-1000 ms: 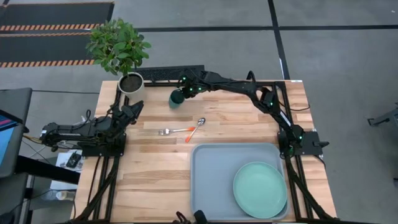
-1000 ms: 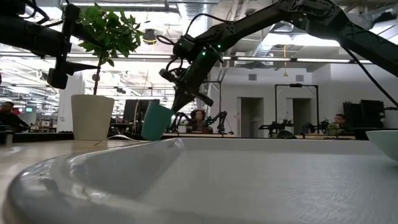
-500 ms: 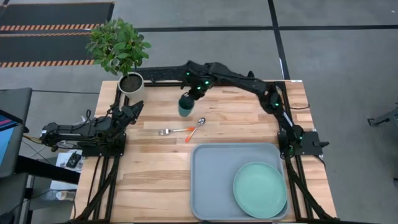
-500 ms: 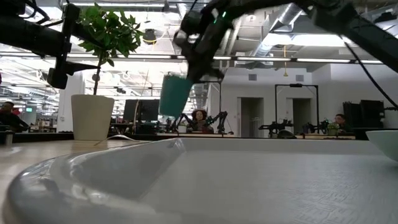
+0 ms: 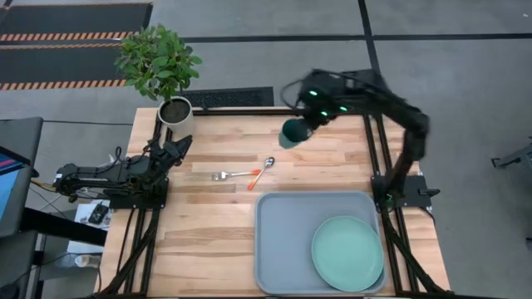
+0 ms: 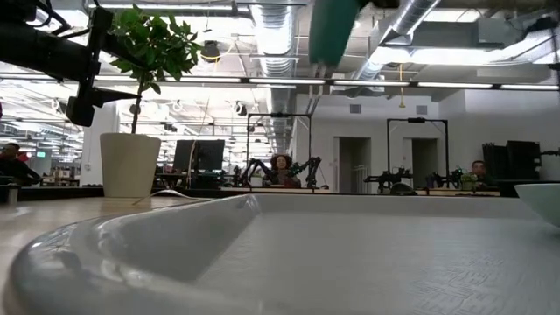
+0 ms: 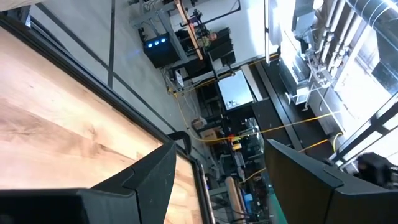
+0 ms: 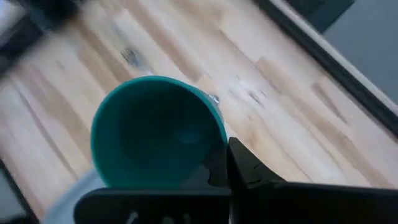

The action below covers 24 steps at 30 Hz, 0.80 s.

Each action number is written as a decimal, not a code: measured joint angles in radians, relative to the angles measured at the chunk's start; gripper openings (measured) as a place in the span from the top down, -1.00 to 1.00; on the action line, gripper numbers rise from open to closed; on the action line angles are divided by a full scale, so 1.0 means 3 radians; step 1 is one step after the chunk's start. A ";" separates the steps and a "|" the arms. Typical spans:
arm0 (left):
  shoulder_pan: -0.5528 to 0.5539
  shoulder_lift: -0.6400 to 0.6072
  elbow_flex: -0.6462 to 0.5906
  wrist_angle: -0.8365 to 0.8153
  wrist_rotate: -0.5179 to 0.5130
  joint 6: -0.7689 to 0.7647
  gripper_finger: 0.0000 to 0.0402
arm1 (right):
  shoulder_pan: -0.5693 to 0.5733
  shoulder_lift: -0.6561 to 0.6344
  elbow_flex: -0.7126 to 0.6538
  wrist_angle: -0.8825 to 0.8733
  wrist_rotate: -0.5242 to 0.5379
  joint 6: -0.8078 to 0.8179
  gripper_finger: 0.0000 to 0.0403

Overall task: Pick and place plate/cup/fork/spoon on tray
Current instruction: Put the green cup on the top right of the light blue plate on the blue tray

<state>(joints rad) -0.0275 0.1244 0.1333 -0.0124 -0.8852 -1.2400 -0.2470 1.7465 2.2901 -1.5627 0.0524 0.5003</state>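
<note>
Our right gripper is pinching the cup and holds it well clear of the table, high over the far edge toward the right; in the low view the cup hangs near the ceiling line, and the right wrist view shows its open mouth facing the camera with one finger clamped on its rim. The tray lies in the near right corner of the table, so from the gripper the target sits toward the near edge and slightly rightward, and we judge the coming move as a carry in that direction followed by a descent. The plate already rests in the tray's near right part, which leaves the bare left half as the likelier landing spot. The fork and spoon lie touching near the table's middle, handles meeting, not yet picked. Our left gripper waits near the far left corner beside the plant pot, its fingers spread.
</note>
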 joint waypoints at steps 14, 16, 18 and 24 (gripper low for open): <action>0.0001 0.0001 0.0001 -0.0204 -0.0047 -0.0180 -0.15 | 0.1193 -0.1990 -0.2842 0.0039 0.0497 0.2738 1.00; 0.0000 -0.0001 0.0001 -0.0229 -0.0046 -0.0228 -0.15 | 0.1486 -0.2135 -0.3162 0.0083 0.0537 0.3196 1.00; 0.0000 -0.0001 0.0001 -0.0263 -0.0047 -0.0256 -0.15 | 0.1795 -0.2255 -0.3443 0.0069 0.0529 0.3645 1.00; 0.0001 -0.0001 0.0001 -0.0376 -0.0086 -0.0341 -0.15 | 0.2509 -0.2492 -0.4080 0.0057 0.0356 0.4759 1.00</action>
<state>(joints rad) -0.0273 0.1242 0.1337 -0.1252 -0.9110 -1.3422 0.5058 0.9987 1.0662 -1.5456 0.1592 1.9280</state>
